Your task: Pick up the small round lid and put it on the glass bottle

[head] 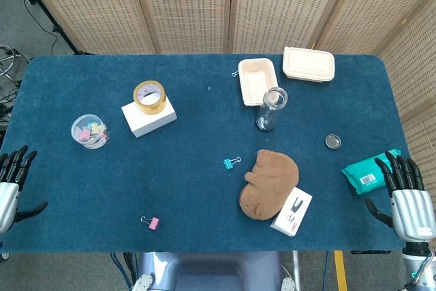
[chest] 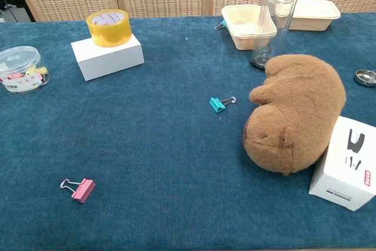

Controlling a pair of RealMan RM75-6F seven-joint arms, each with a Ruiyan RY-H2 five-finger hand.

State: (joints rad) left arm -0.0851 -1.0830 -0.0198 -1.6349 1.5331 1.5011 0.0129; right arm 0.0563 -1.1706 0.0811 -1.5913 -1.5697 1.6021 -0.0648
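only the head view shows left hand [head: 12,178] and right hand [head: 407,192], both spread, empty.

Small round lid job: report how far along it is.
Done: nothing. The small round lid lies on the table, apart from the glass bottle, which stands upright and uncapped. In hand: nothing; the left hand and right hand hover open above the table edges. Left: pick up the lid, cap the bottle.

Head view: high, looking down, whole table [head: 204,189]. Chest view: low, close, forward; shares table middle.
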